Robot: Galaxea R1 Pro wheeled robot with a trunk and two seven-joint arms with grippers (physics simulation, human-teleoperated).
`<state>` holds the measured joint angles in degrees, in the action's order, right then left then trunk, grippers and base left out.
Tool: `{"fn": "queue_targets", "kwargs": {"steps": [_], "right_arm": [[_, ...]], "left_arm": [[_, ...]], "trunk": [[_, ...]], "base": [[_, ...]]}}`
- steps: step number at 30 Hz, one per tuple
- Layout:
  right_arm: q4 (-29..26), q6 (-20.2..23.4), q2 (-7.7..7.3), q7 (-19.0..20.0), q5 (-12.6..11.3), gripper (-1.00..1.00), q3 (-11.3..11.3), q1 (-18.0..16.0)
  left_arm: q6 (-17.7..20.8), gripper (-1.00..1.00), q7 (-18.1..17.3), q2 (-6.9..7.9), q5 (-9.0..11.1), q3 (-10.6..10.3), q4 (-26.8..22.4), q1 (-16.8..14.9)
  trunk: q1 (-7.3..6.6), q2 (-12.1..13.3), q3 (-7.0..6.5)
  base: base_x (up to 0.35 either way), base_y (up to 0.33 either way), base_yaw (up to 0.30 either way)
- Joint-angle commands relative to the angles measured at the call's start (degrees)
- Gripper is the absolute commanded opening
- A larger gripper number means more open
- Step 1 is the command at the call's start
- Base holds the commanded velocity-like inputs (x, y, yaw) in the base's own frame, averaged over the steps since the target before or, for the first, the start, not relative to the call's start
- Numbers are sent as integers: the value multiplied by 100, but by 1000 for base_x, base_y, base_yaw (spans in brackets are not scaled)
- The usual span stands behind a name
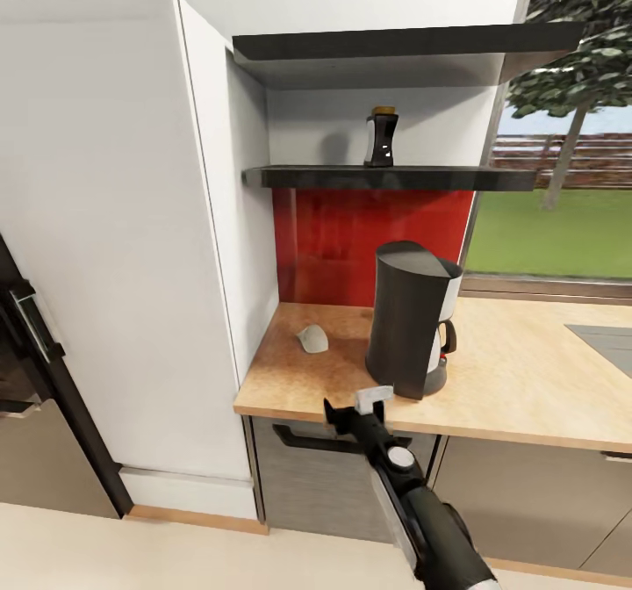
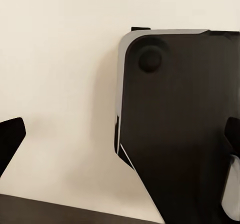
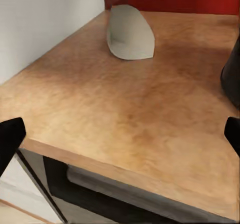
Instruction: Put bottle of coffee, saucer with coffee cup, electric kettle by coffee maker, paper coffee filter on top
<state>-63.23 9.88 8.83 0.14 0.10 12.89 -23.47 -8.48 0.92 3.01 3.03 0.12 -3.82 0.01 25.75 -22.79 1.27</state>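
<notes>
Head view: coffee maker (image 1: pixel 411 318) stands upright on kitchen countertop (image 1: pixel 527 379), near front edge. Paper coffee filter (image 1: pixel 312 338) lies on its side just left of it, apart. Bottle of coffee (image 1: pixel 381 138) stands upright on kitchen shelf (image 1: pixel 391 176), higher up, against far wall. Right gripper (image 1: pixel 358 409) at counter's near edge.

Left wrist view: left gripper (image 2: pixel 120 141) fingers spread wide, nothing between, over pale floor and dark robot part (image 2: pixel 180 129).

Right wrist view: right gripper fingers spread wide, nothing between. Filter lies farther in on wood, long way running near to far.
</notes>
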Motion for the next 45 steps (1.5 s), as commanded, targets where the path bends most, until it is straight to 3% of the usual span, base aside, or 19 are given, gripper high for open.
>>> {"fn": "queue_targets", "kwargs": {"steps": [1, 5, 9, 21, 31, 45], "right_arm": [[-7, 71, 5, -7, -3, 100, 2, -140], [34, 379, 30, -19, -3, 100, 3, -680], [202, 603, 34, 2, -8, 100, 8, -866], [396, 646, 63, -3, 26, 100, 45, -888], [72, 676, 94, -40, 55, 100, 24, -892], [478, 667, 117, -55, 43, 100, 29, -1320]], "left_arm": [[-8, 100, 5, 2, 31, -3, -7, 0], [-11, 100, 3, 6, 31, -10, -11, 1], [-12, 100, -23, 12, 6, -38, -6, 6], [-17, 100, -5, 11, 26, -12, 20, 50], [29, 100, -13, 44, 7, -41, 16, -26], [30, 100, 144, 142, -8, -61, 48, 62]], "trunk": [[3, -12, 13], [3, -12, 13], [3, -12, 13], [4, -13, 13], [4, -13, 13], [4, -13, 13]], "base": [[0, 0, 0], [0, 0, 0], [0, 0, 0], [137, 0, 0], [132, 0, 0], [66, 2, 0]]}}
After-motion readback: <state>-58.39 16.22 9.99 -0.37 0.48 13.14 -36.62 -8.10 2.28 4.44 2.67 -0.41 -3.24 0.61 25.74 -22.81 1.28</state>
